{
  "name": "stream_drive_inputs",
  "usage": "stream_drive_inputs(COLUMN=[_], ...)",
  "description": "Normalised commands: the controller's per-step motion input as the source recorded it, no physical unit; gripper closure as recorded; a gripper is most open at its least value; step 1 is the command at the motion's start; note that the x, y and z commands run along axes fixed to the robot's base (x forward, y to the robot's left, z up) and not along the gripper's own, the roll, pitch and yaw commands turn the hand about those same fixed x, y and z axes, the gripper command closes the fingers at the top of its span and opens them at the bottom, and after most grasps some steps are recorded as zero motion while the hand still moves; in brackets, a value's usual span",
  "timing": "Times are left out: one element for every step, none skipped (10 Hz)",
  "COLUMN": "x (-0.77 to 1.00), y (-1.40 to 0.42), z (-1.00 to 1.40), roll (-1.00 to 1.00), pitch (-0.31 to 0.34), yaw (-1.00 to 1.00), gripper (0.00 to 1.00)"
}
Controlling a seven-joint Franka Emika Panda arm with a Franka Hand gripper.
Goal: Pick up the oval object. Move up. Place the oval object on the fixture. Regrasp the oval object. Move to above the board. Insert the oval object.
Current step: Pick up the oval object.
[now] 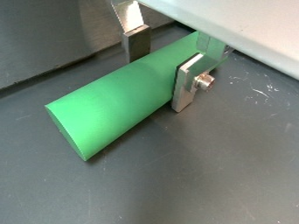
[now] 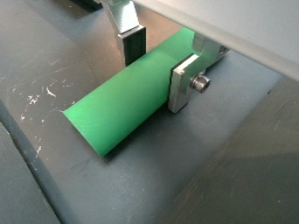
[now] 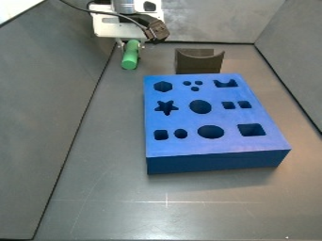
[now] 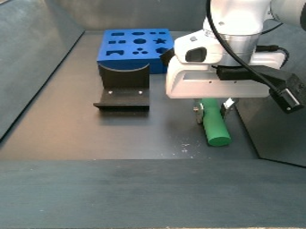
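Note:
The oval object (image 1: 105,109) is a smooth bright green peg lying flat on the dark floor, also seen in the other wrist view (image 2: 117,114). My gripper (image 1: 162,63) straddles the peg near its middle. One silver finger (image 1: 187,83) presses on one side and the other finger (image 1: 135,42) meets the opposite side, so the jaws are shut on the peg. In a side view the gripper (image 3: 128,42) stands over the peg (image 3: 127,56) at the back left, away from the fixture (image 3: 198,59) and the blue board (image 3: 214,151). The peg's free end (image 4: 216,130) sticks out below the gripper (image 4: 216,103).
The fixture (image 4: 122,97) stands between the board (image 4: 117,52) and the floor's back. Grey walls enclose the floor on the sides. The gripper's body (image 4: 221,80) hides the peg's far end.

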Motion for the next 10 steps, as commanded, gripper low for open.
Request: stream_drive_inputs(x=[0.00,0.00,0.00,0.00,0.00,0.00,0.00,0.00,0.00,0.00], y=[0.00,0.00,0.00,0.00,0.00,0.00,0.00,0.00,0.00,0.00], z=[0.00,0.00,0.00,0.00,0.00,0.00,0.00,0.00,0.00,0.00], roll=[0.00,0.00,0.00,0.00,0.00,0.00,0.00,0.00,0.00,0.00], pitch=[0.000,0.000,0.000,0.000,0.000,0.000,0.000,0.000,0.000,0.000], yaw=[0.00,0.00,0.00,0.00,0.00,0.00,0.00,0.00,0.00,0.00], gripper=[1.00,1.00,1.00,1.00,1.00,1.00,1.00,1.00,1.00,1.00])
